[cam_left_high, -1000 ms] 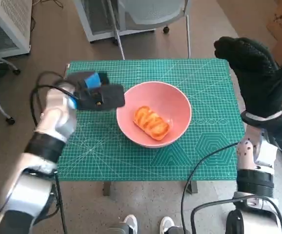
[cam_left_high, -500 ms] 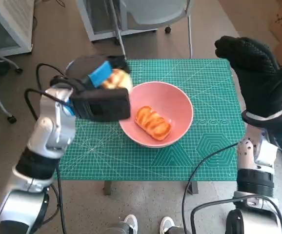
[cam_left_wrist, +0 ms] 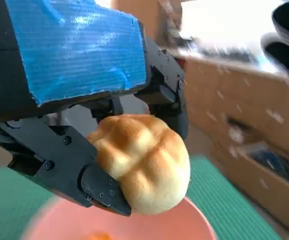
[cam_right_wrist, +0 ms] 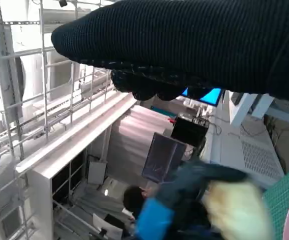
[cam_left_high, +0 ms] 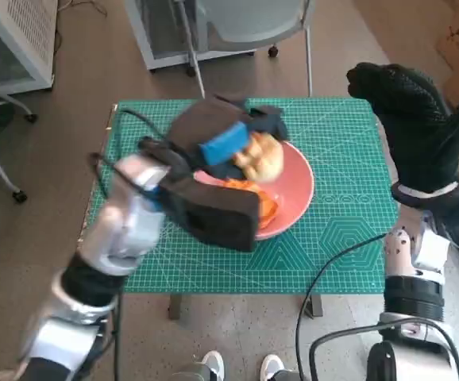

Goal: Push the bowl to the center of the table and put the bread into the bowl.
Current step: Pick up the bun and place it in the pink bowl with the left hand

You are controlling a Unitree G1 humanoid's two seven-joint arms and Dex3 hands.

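Observation:
The pink bowl (cam_left_high: 293, 186) sits near the middle of the green mat (cam_left_high: 341, 238), with an orange glazed bread (cam_left_high: 263, 208) lying inside it. My left hand (cam_left_high: 225, 139) hovers over the bowl's far left part and grips a pale round bun (cam_left_high: 261, 157). In the left wrist view the bun (cam_left_wrist: 144, 162) is pinched between the black fingers (cam_left_wrist: 97, 182) above the bowl's rim (cam_left_wrist: 194, 217). My right hand (cam_left_high: 416, 123) is raised upright over the mat's right edge, fingers together, holding nothing. The right wrist view shows the glove (cam_right_wrist: 194, 45) and, blurred, the left hand with the bun (cam_right_wrist: 237, 210).
The green mat covers the small table. A chair (cam_left_high: 245, 24) stands behind the table and a white rack (cam_left_high: 15, 40) at the far left. A black cable (cam_left_high: 333, 270) crosses the mat's near right corner. Shoes (cam_left_high: 237, 367) of a person show below the table.
My left hand has carried the bun rightward and nearer, from beyond the bowl's left rim to above the bowl. The right hand has stayed raised.

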